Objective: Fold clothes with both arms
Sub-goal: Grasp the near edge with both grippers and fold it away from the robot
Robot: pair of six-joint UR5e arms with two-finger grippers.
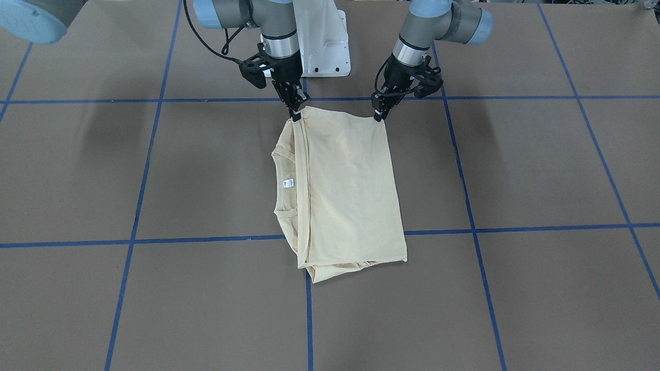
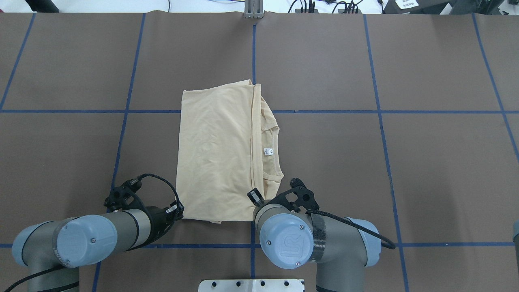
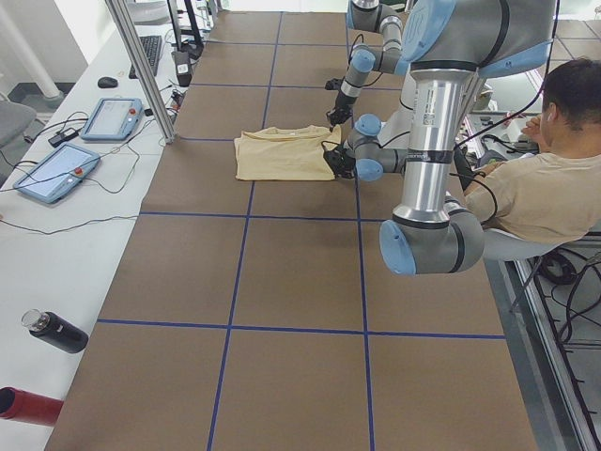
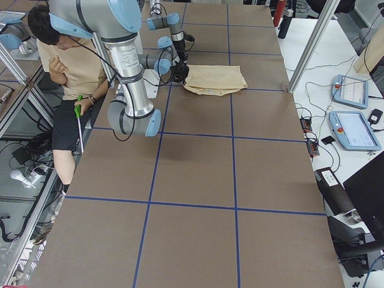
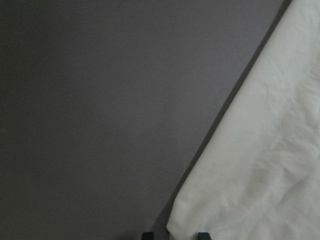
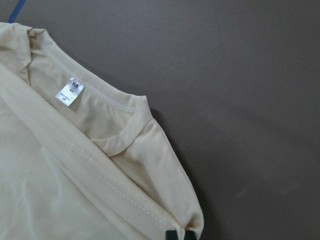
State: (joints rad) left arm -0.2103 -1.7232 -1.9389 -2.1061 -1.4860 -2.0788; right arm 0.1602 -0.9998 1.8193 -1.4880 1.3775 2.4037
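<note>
The pale beige T-shirt [image 1: 345, 185] lies folded on the brown table, neck opening and white label [image 1: 288, 183] showing on one side; the chest print is hidden. It also shows from overhead [image 2: 215, 154]. My right gripper [image 1: 296, 116] is pinched shut on the near corner by the collar side, as the right wrist view [image 6: 181, 235] shows. My left gripper [image 1: 380, 116] is at the other near corner. In the left wrist view [image 5: 175, 235] its tips stand apart with the shirt corner [image 5: 260, 150] between them. Both grippers are low at the table.
The table [image 1: 515, 165] is brown with blue tape lines. The white pedestal base [image 1: 325, 46] stands just behind the grippers. A seated person [image 3: 545, 178] is beside the robot. Tablets [image 3: 56, 169] and a bottle [image 3: 56, 331] lie on the side bench.
</note>
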